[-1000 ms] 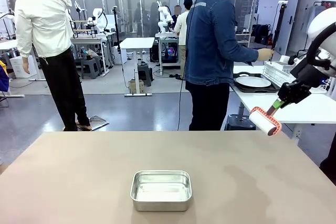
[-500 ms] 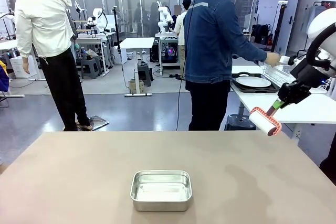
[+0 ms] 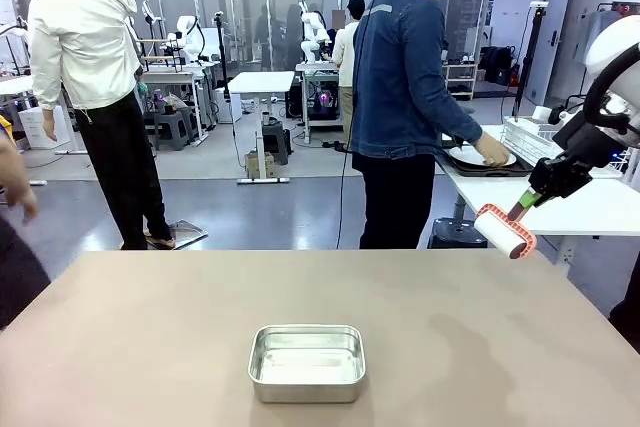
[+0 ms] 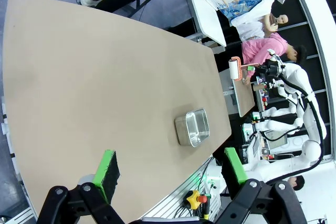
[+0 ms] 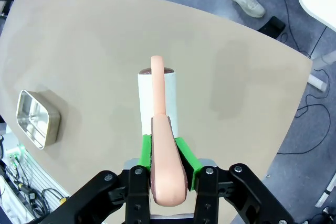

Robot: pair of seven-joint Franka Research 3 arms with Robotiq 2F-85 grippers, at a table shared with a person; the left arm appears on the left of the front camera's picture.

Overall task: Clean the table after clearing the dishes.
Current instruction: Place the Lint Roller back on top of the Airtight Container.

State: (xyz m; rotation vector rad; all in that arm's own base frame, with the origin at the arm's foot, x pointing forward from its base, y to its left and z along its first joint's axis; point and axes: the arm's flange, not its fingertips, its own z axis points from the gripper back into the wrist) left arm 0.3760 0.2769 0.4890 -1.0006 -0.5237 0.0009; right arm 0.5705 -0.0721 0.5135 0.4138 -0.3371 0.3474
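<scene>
R jaws: right gripper (image 5: pixel 167 153) closed on the salmon handle of a lint roller (image 3: pixel 505 230); green pads press both sides of the handle.
Roller: white roll w/ salmon frame, held in the air off the far right corner of the worktop (image 3: pixel 150 337), not touching it. In the right wrist view the roll (image 5: pixel 158 103) points away from the jaws, above the taupe top.
L jaws: left gripper (image 4: pixel 170 174) open wide, nothing between the green pads, high above the near edge of the worktop.
Tin: small steel tin (image 3: pixel 306 361) sits on the worktop, near the robot's edge, about centre; looks empty inside. Well apart from both grippers.
Dishes: a white plate (image 3: pixel 480 156) on a dark tray, on the white side worktop (image 3: pixel 590 209) at far right, beyond the taupe one.
Person: in a denim jacket (image 3: pixel 405 72), stands at the side worktop, hand (image 3: pixel 492 152) on the plate.
Others: a person in a white shirt (image 3: pixel 80 37) stands far left in the bkgd; a hand (image 3: pixel 12 187) at the left edge of the front view.
</scene>
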